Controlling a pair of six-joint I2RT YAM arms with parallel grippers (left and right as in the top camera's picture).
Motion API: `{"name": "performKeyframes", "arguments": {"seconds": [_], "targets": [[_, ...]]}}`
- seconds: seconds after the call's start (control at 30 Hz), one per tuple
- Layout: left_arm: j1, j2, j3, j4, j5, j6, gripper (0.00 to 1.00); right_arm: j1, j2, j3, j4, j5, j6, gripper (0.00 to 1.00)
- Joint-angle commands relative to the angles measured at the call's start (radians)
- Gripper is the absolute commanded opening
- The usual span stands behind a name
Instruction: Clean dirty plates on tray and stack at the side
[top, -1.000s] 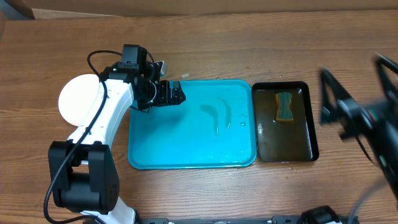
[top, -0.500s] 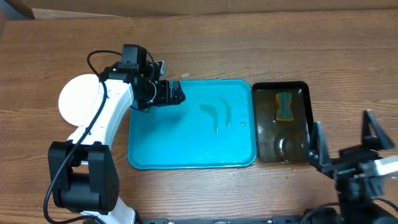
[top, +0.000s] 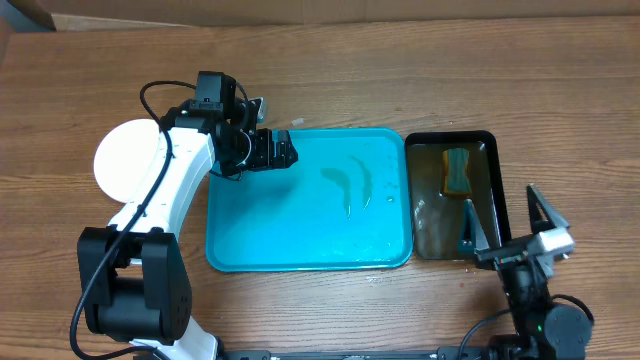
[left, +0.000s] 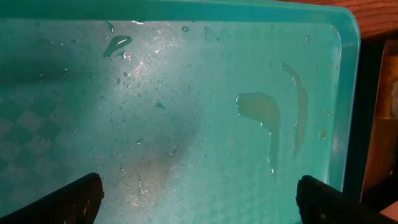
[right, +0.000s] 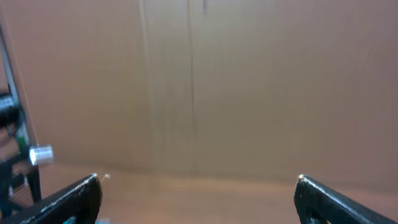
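The turquoise tray (top: 300, 250) lies in the middle of the table with no plates on it, only water streaks; it fills the left wrist view (left: 186, 74). A white plate (top: 125, 160) lies on the table left of the tray, partly under the left arm; whether more plates lie beneath it I cannot tell. My left gripper (top: 283, 152) is open and empty, low over the tray's far left corner, its fingertips wide apart in the left wrist view (left: 199, 196). My right gripper (top: 505, 225) is open and empty at the front right, pointing forward, about level; its wrist view (right: 198, 193) shows a brown wall, a strip of table and part of the left arm.
A smaller black tray (top: 500, 190) with brownish water and a sponge (top: 458, 170) stands right of the turquoise tray. The right gripper's fingers hang over its front right corner. The left arm's white link (top: 165, 190) runs across the table's left side.
The right arm has swung down from the far right edge to the front right and its gripper now points forward, about level. The left arm has not moved.
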Motion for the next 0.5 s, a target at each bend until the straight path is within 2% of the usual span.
{"name": "performKeyframes", "arguments": {"seconds": [0.0,0.33,0.47], "targets": [[-0.001,-0.027,-0.001,0.001,0.0,-0.004,1.0,-0.01,-0.01,-0.03,-0.073,0.003,0.006,1.0],[-0.001,-0.027,-0.001,0.001,0.0,-0.004,1.0,-0.01,-0.01,-0.063,-0.195,0.01,0.007,1.0],[-0.001,-0.027,-0.001,0.001,0.0,-0.004,1.0,-0.01,-0.01,-0.063,-0.191,0.01,0.006,1.0]]}}
